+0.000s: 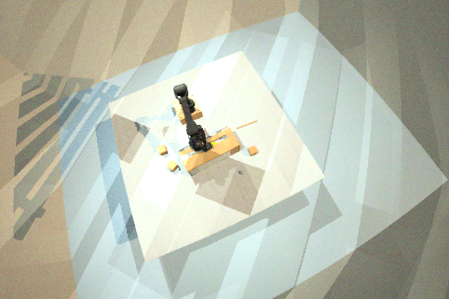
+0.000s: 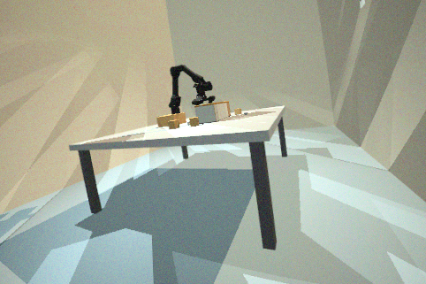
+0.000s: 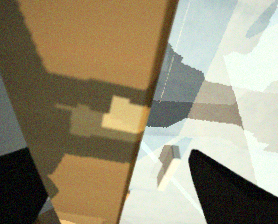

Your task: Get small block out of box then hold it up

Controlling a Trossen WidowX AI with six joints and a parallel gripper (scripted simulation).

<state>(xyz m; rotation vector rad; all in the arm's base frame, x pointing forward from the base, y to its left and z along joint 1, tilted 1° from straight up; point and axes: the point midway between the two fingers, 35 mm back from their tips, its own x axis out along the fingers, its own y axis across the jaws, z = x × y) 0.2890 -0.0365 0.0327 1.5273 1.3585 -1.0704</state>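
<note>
The box [image 1: 215, 153] [image 2: 207, 113] stands on the table, with a wooden top that fills the left of the wrist view [image 3: 100, 45]. My gripper [image 1: 208, 147] [image 2: 204, 101] [image 3: 133, 147] is open and empty, pointing down just above the box top. In the wrist view its fingertips lie to either side of the top's right edge. A tiny yellow patch [image 1: 213, 144] shows beside the gripper at the box's arm-facing side; I cannot tell surely whether it is the block. A small pale piece [image 3: 169, 167] shows beyond the box's edge. The shelf cannot be made out.
Two small wooden cubes [image 1: 162, 150] [image 1: 172, 166] stand off one end of the box, and another cube [image 1: 252, 151] [image 2: 238, 111] off the other end. A thin orange strip [image 1: 247, 125] and a small grey object [image 1: 240, 172] lie on the table. Wooden pieces [image 2: 165, 120] surround the arm's base.
</note>
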